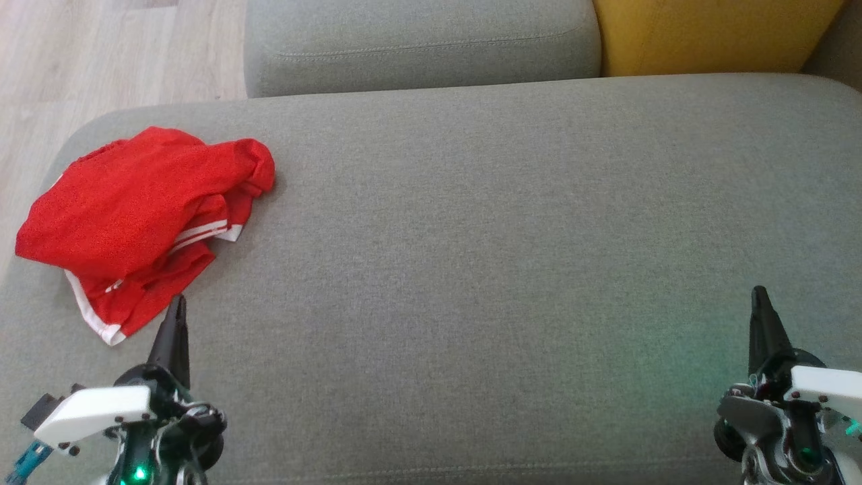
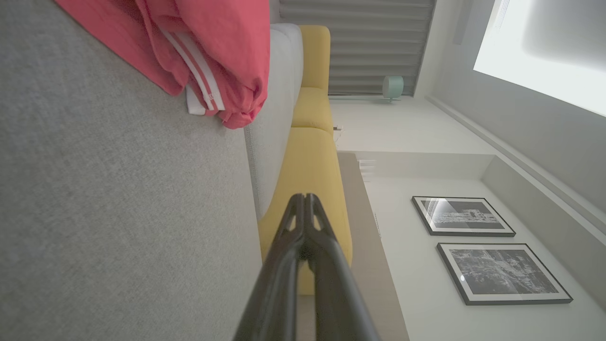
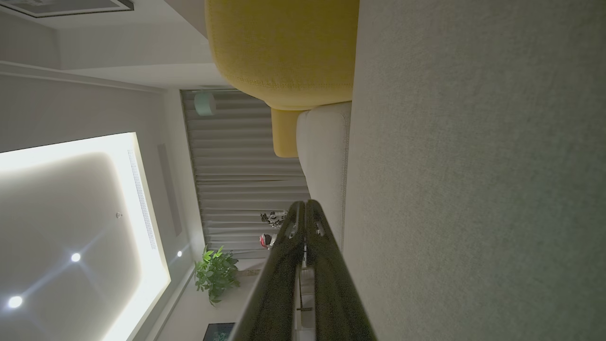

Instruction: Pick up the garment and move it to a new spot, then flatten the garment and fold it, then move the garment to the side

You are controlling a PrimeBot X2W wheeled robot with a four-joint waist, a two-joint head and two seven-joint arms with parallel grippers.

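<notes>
Both the left gripper [image 1: 178, 306] and the right gripper [image 1: 761, 298] have their fingers pressed together, holding nothing. A crumpled red garment [image 1: 128, 215] with white stripes lies at the left end of the grey cushion [image 1: 471, 236], near its edge. The left gripper's tip is just beside the garment's near hem; the right gripper is well apart from it.

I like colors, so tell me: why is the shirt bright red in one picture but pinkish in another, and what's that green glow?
Head view: garment strong red, green tint on the sofa beside the right gripper, likely from its green lamp. Left wrist view: bright ceiling panel glares, garment looks washed-out pink.
</notes>
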